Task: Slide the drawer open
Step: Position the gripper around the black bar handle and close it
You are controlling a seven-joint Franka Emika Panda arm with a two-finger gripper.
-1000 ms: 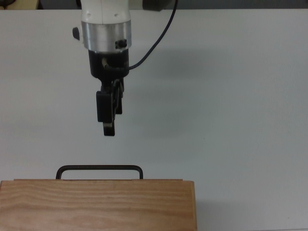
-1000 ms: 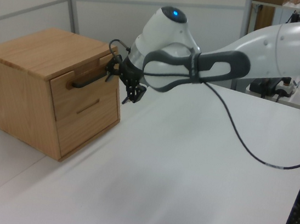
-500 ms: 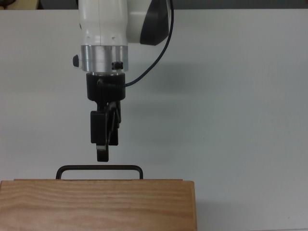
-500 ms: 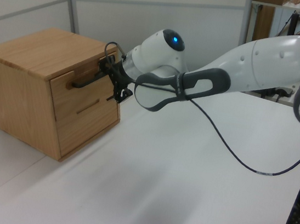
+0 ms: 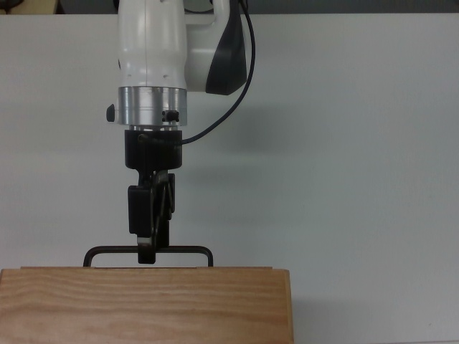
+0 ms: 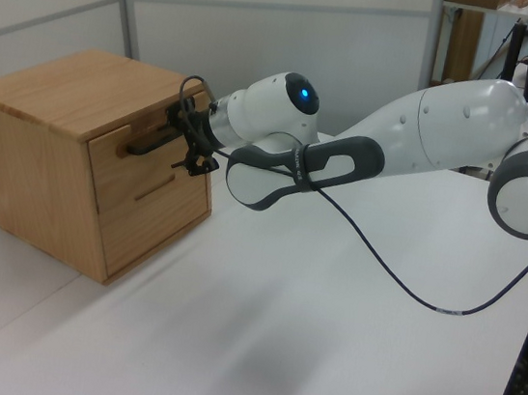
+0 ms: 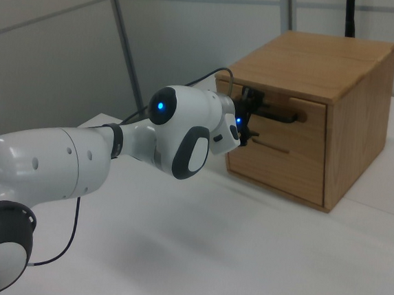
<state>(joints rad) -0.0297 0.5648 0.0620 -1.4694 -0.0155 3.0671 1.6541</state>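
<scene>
1. Reaching my gripper [image 5: 148, 251] over the handle [image 5: 183, 250] of the drawer [image 6: 138, 157], I should close on the bar firmly, then pull straight out, I think.
2. My gripper stands mostly open and does not yet hold the bar; I cannot tell if it is starting to close.
3. My arm [image 6: 428, 132] stretches level across the desk [image 5: 344, 143] toward the cabinet [image 5: 143, 304]; the drawer looks shut.

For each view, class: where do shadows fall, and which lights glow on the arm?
Top view: a faint shadow lies on the white table to the right of the gripper at the handle. Left view: soft shadow on the table, blue light on the arm. Right view: blue lights glow near the drawer.
</scene>
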